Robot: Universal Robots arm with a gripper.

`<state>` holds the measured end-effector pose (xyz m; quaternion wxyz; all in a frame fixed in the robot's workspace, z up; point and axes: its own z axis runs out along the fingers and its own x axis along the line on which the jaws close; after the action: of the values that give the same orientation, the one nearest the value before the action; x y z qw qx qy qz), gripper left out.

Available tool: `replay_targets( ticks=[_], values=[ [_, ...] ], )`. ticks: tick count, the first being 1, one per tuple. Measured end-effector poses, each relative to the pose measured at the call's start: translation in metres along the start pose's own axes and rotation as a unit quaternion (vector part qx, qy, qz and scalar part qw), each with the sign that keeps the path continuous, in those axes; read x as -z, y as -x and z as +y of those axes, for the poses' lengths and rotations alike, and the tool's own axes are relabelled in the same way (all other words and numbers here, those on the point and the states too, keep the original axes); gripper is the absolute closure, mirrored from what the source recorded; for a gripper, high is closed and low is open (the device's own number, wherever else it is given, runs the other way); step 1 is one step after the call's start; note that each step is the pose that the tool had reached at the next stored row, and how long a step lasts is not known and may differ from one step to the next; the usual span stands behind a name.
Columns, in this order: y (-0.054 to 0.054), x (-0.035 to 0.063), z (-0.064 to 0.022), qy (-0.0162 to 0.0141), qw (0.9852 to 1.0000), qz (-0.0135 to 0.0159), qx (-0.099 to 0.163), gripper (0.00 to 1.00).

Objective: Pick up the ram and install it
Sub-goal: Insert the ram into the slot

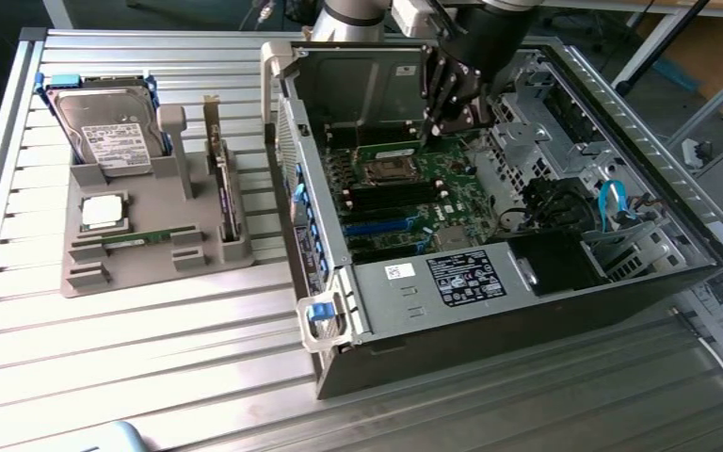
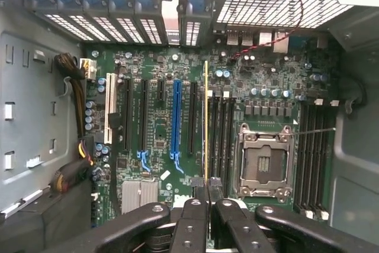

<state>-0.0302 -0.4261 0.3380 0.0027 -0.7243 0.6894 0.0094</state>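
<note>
**Ram's pinched edge-on over the slots, go gentle**

The hand [image 1: 452, 111] sits inside the case [image 1: 375, 282], upper middle of the exterior frame; its fingers are pressed onto the ram [image 2: 205, 122], which shows edge-on in the wrist view as a thin yellowish line running out from the fingertips; it lines up over the black slots [image 2: 220, 128], just beside the socket [image 2: 263, 164]; a second stick [image 1: 136, 237] lies in the grey holder [image 1: 86, 278] on the worktop [image 1: 148, 377], left of the exterior frame.

My take: the ram's light and stiff, but thin and fragile, and slick on the flats; best held by bare board near the edges, off the chips and contacts, and kept dead square to the slot.
</note>
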Motion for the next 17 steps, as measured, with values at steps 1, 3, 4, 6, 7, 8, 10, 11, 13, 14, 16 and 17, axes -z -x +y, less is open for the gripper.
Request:
replay_targets(
  ticks=[1, 3, 4, 6, 7, 8, 10, 11, 13, 14, 16, 17],
  values=[
    [0.0, -0.0013, 0.0, 0.0001, 1.0, 0.0014, 0.0, 0.88],
    [0.0001, -0.0018, -0.0001, 0.0, 1.0, 0.0022, 0.0, 0.88],
    [0.0001, -0.0018, 0.0, 0.0, 1.0, 0.0022, 0.0, 0.88],
    [0.0001, -0.0018, 0.0, 0.0, 1.0, 0.0022, 0.0, 0.88],
    [0.0001, -0.0018, 0.0, 0.0, 1.0, 0.0022, 0.0, 0.88],
    [0.0001, -0.0019, 0.0, 0.0, 1.0, 0.0021, 0.0, 0.88],
    [0.0001, -0.0021, -0.0001, 0.0, 1.0, 0.0021, -0.003, 0.88],
    [0.0001, -0.0022, -0.0001, -0.0001, 1.0, 0.0021, -0.003, 0.88],
    [0.0001, -0.0026, -0.0001, -0.0001, 1.0, 0.002, -0.005, 0.88],
    [0.0001, -0.0028, -0.0003, -0.0001, 1.0, 0.002, -0.006, 0.88],
    [0.0001, -0.0035, -0.0005, -0.0002, 0.9999, 0.002, -0.01, 0.88],
    [0.0001, -0.0039, -0.0007, -0.0002, 0.9999, 0.0019, -0.014, 0.88]
  ],
)
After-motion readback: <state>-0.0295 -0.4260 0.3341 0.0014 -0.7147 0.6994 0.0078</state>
